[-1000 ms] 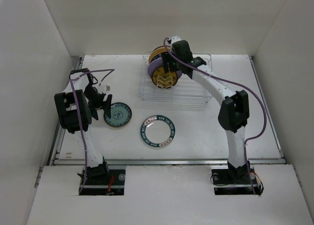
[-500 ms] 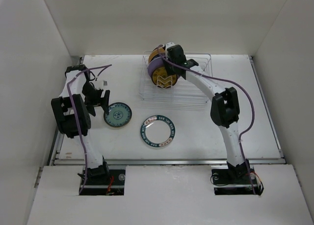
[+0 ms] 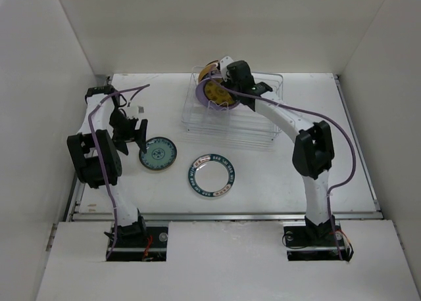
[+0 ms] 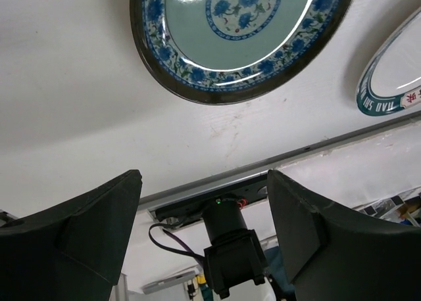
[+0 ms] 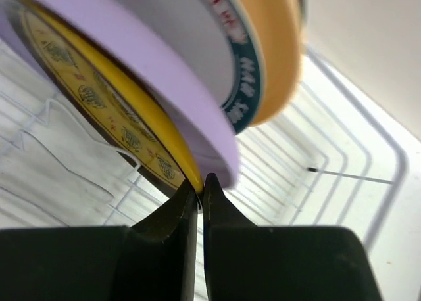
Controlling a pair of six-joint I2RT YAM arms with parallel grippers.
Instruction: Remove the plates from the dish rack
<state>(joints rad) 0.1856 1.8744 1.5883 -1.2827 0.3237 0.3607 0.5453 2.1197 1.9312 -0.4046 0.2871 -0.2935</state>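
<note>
Top external view: the right gripper (image 3: 225, 85), open above the rack a second ago, has stayed at the upper centre of the frame and closed on the small round gold-patterned yellow plate (image 3: 216, 92); this plate stands on edge at the front of a row in the white wire dish rack (image 3: 250, 127); the row leans more than before, and the rack's left end has slid slightly leftward; this looks like a grasp just made, with the lift still to come. At mid-left, the left gripper (image 3: 135, 131) has drawn back from the round teal plate with blue floral rim (image 3: 158, 154), which lies flat on the table beside the round white plate with teal lettered rim (image 3: 211, 177); both are already unloaded.

Left wrist view: the left gripper (image 4: 204, 176) stands wide open and holds nothing; the teal plate fills the top of the frame, apart from the fingers (image 4: 99, 229).

Right wrist view: the jaws are pinched almost together at bottom centre on the yellow plate's lower rim; directly behind it stand a plain lavender plate (image 5: 164, 97), a teal-rimmed white plate (image 5: 245, 74) and a tan-orange plate (image 5: 279, 45).
</note>
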